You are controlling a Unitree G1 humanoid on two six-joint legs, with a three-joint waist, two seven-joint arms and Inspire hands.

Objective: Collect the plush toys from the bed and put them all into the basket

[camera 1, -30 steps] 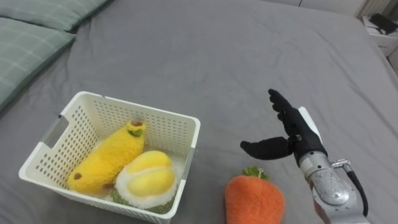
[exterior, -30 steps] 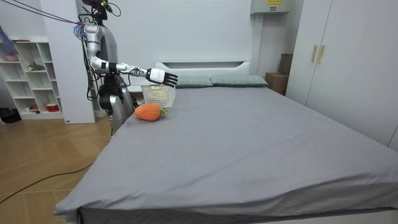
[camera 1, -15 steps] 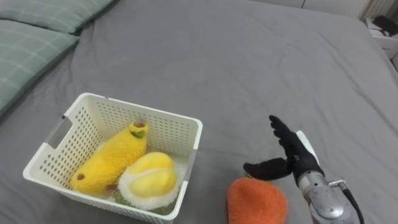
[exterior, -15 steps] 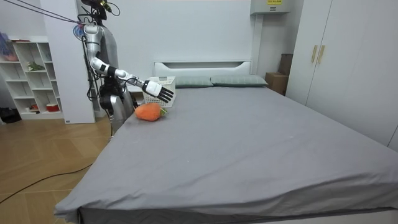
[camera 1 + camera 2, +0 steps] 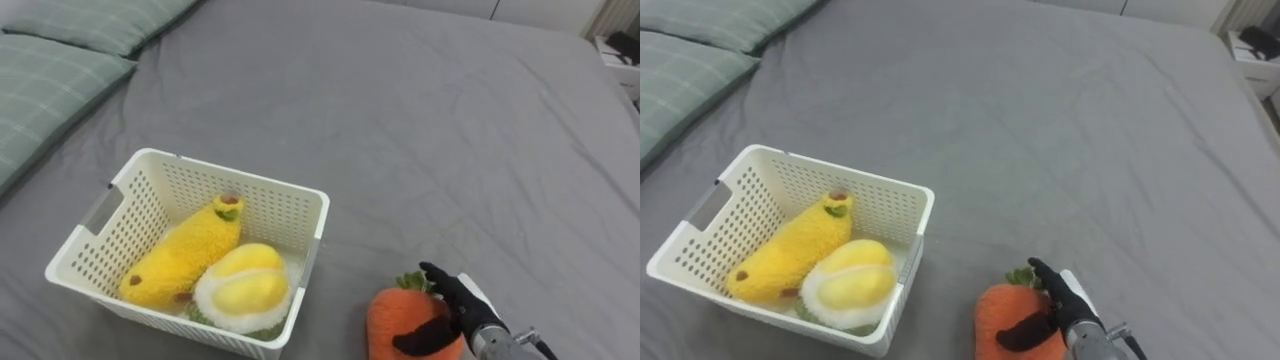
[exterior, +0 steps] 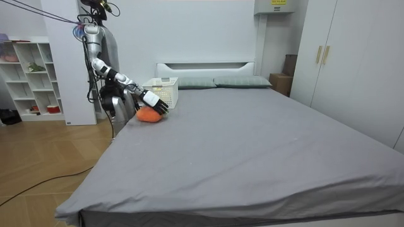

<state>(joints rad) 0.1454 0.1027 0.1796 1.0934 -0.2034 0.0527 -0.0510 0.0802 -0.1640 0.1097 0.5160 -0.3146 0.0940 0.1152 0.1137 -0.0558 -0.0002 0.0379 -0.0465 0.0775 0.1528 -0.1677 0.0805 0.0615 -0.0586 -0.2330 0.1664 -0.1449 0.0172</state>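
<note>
Left eye, carrot: plush carrot (image 5: 398, 322) lies on the bed (image 5: 400, 120), 4 o'clock from the basket (image 5: 318, 218); right hand (image 5: 455, 305) straddles it, fingers spread, not clamped.
Room view, robot: stands at the bed's edge.
Right eye, handling: likely light, soft, squashy; hold the fat middle.

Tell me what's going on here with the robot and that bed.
The robot stands at the side of the bed near the pillows, collecting plush toys. Its right hand rests on an orange carrot toy lying on the grey cover, fingers spread over it and not yet closed. Beside the carrot sits a white basket that already holds a yellow banana toy and a round yellow and white toy.
</note>
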